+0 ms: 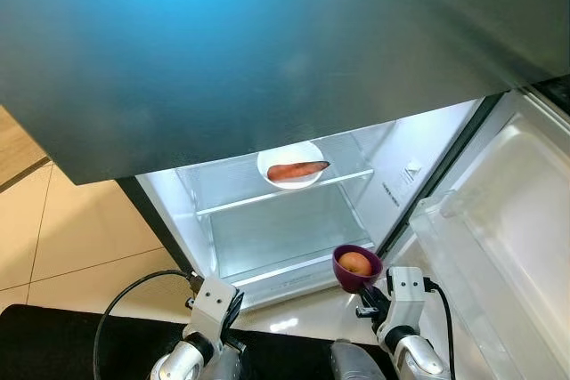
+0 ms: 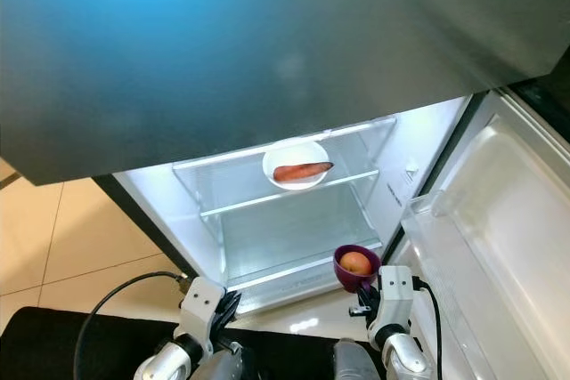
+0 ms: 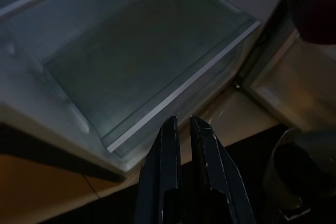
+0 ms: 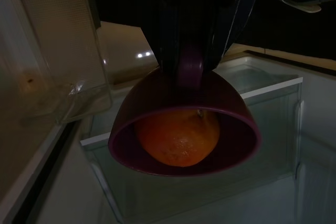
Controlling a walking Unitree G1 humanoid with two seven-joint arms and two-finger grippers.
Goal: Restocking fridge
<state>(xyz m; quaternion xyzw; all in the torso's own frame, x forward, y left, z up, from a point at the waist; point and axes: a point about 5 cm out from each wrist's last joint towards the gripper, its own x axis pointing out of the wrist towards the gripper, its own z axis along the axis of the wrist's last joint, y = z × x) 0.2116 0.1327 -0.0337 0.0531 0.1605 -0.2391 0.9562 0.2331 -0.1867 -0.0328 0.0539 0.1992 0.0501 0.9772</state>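
Now the right gripper (image 1: 368, 295) clamps the purple bowl (image 1: 356, 268) by its handle, just outside the open fridge (image 1: 285, 220).
Likely light and rigid, but the loose orange (image 4: 177, 135) can roll, so keep it level; left gripper (image 3: 181, 129) idle, fingers closed.

Fridge (image 1: 294, 220): upper part hidden behind the dark door panel (image 1: 267, 51) overhead. Open door bins (image 1: 499, 229): cut off at the frame's right edge. Purple bowl (image 3: 315, 3): cropped at the left wrist view's corner. Orange (image 4: 177, 136): lower part hidden by the bowl's rim.
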